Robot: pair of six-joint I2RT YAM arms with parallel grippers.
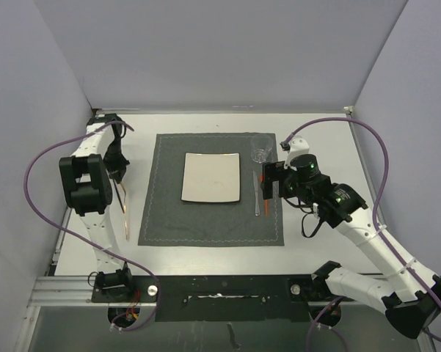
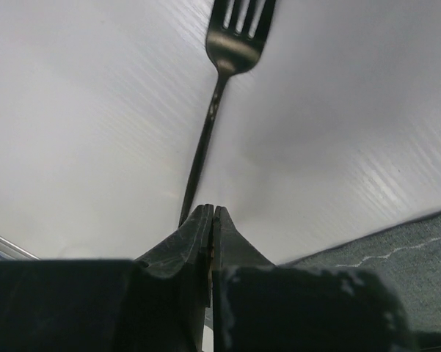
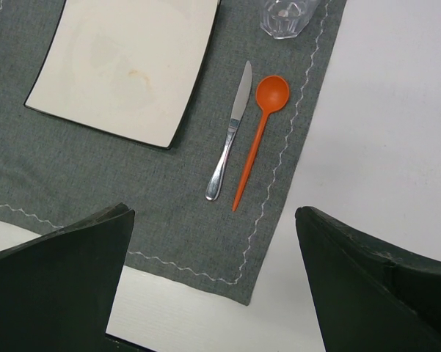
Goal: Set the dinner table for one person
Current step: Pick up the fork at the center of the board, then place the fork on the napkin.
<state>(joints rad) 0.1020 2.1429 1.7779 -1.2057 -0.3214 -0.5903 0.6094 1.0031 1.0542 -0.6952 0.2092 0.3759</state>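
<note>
Left pincer (image 2: 211, 211): fingers pressed together, low over the counter (image 1: 330, 242), left of the placemat (image 1: 161, 213). The fork (image 2: 235, 44) runs its handle end up to the left fingertip; I cannot tell whether it is pinched.
Fork: flat on bare counter just beside the placemat's left edge, long axis near-to-far, tines pointing away from the pincer.
Counter: white, lying under everything, long axis left to right.
Placemat: central, carrying the plate (image 1: 211, 177), then the knife (image 3: 231, 136) and spoon (image 3: 260, 128) side by side, with the glass (image 3: 290, 15) at its far right corner.
Right pincer (image 3: 213, 211): fingers wide apart, holding nothing, above the placemat's right edge.
</note>
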